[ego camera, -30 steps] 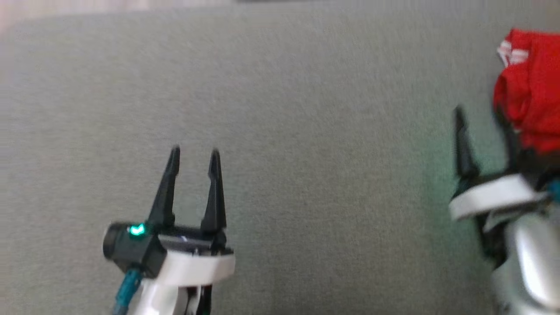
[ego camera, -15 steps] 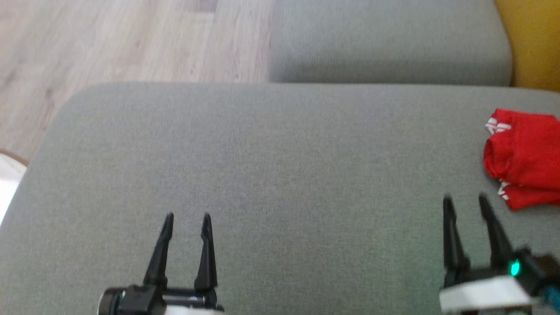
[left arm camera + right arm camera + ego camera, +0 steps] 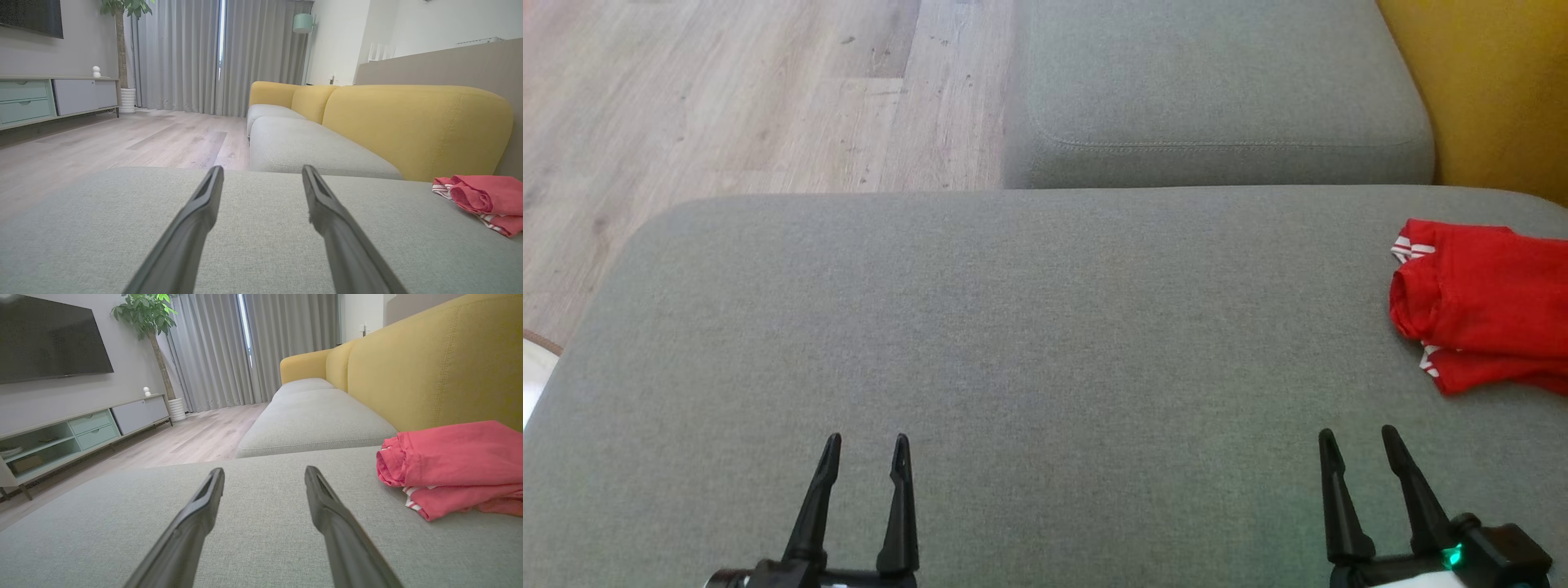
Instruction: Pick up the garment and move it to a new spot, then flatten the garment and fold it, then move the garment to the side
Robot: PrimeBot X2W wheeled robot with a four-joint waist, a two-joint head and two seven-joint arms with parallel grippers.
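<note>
Both the dark left pincer (image 3: 867,441) and right pincer (image 3: 1357,433) hover empty, jaws spread, over the broad grey fabric sofa seat (image 3: 1013,327), seemingly because the folded red white-striped garment (image 3: 1482,310) already lies set aside at that seat's right edge.

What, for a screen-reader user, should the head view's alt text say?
A red garment with white-striped trim lies at the view's right on a grey sofa cushion. The left gripper and right gripper point up from the bottom edge, open and empty.
</note>
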